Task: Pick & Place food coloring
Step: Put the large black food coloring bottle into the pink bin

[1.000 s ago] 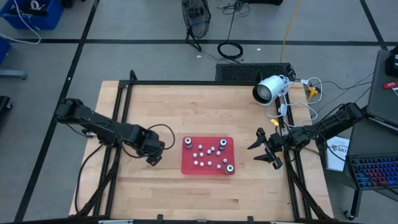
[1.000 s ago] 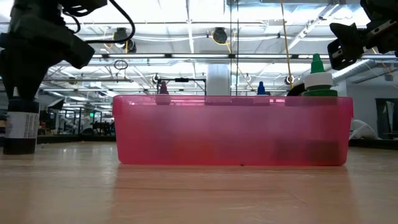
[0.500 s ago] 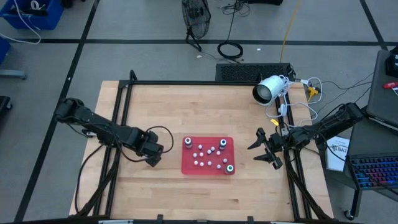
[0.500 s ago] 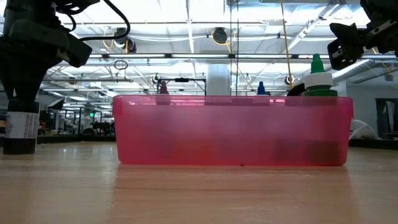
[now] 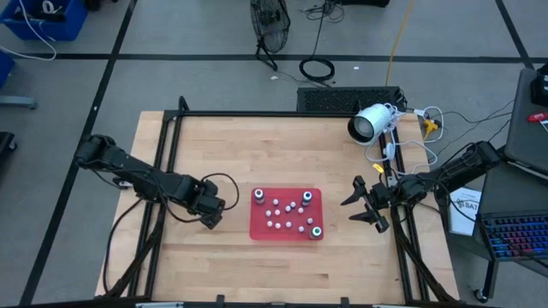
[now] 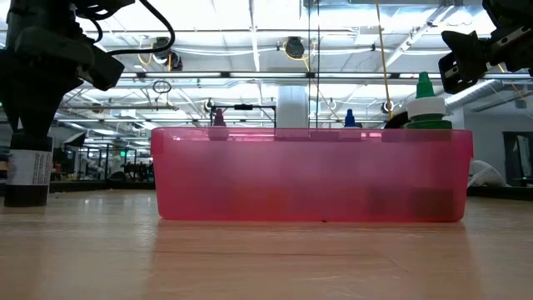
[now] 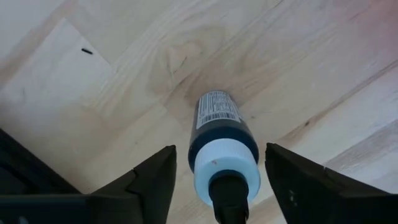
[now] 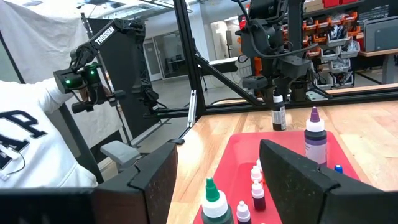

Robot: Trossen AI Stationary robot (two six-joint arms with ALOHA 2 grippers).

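Note:
A dark bottle of food coloring (image 7: 219, 134) with a white collar and dark tip stands upright on the wood table, left of the red tray (image 5: 257, 229). My left gripper (image 5: 211, 219) hangs over it, pointing down and open. One finger stands on each side of the bottle's top, with small gaps showing. Several small whitish bottles (image 5: 287, 214) and a green-capped one (image 5: 316, 231) stand in the tray. My right gripper (image 5: 364, 208) waits open and level, right of the tray.
A white camera-like device (image 5: 370, 122) with cables sits at the table's far right. Black frame rails (image 5: 163, 171) run along the table's left and right sides. Bare wood lies in front of and behind the tray. A person in a white shirt (image 8: 31, 143) stands beyond the table's front.

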